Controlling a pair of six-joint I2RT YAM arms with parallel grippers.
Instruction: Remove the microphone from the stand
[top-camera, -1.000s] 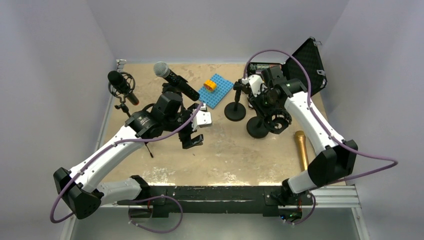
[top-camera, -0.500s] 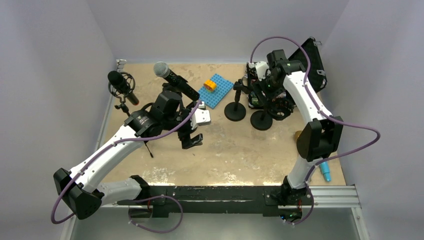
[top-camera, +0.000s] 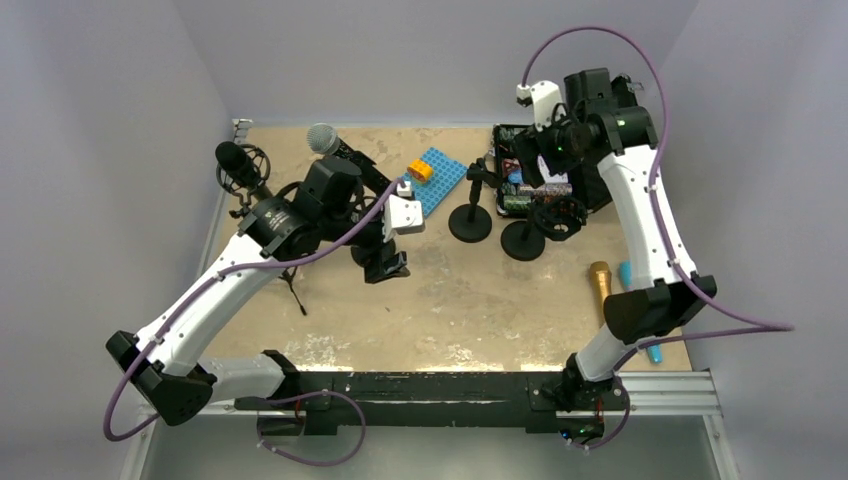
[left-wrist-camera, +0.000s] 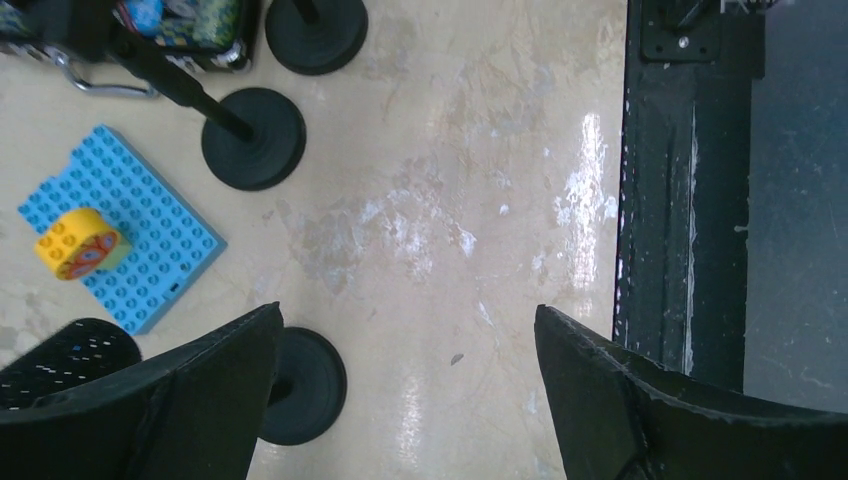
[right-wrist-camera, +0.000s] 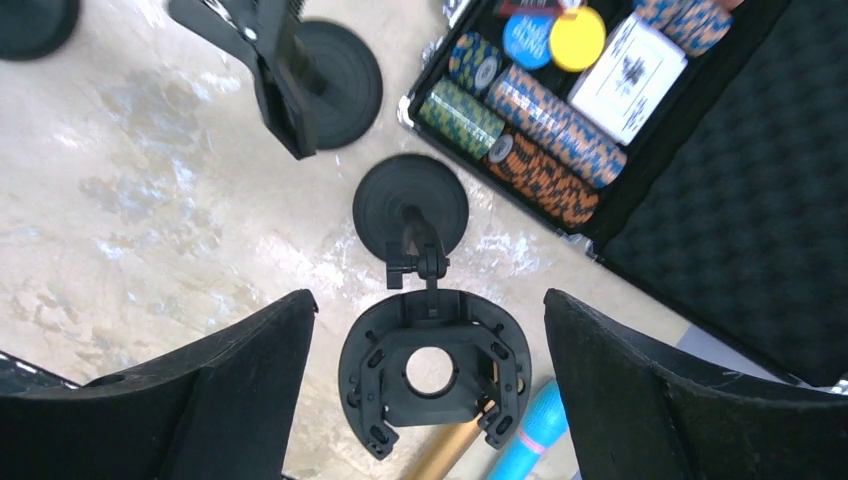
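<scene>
Nearest, lower right of the top view: gold microphone (top-camera: 601, 285) flat on the desk (top-camera: 460, 300), clear of the empty shock mount (right-wrist-camera: 378, 372) up and left of it; likely done with. Mid-frame: left gripper (left-wrist-camera: 407, 315) spread wide, nothing between the jaws, hanging over bare desk beside a round stand base (left-wrist-camera: 303, 385). Further, upper left: silver-headed microphone (top-camera: 345, 155) seated at a tilt in its stand, probably next to come off. Bring the fingers either side of the black handle, below the mesh; close squarely; draw out along the handle's axis to avoid tipping the base. Watch the tripod close by. Furthest, upper right: right gripper (right-wrist-camera: 430, 295) likewise wide and empty, high over the open case (right-wrist-camera: 700, 190).
</scene>
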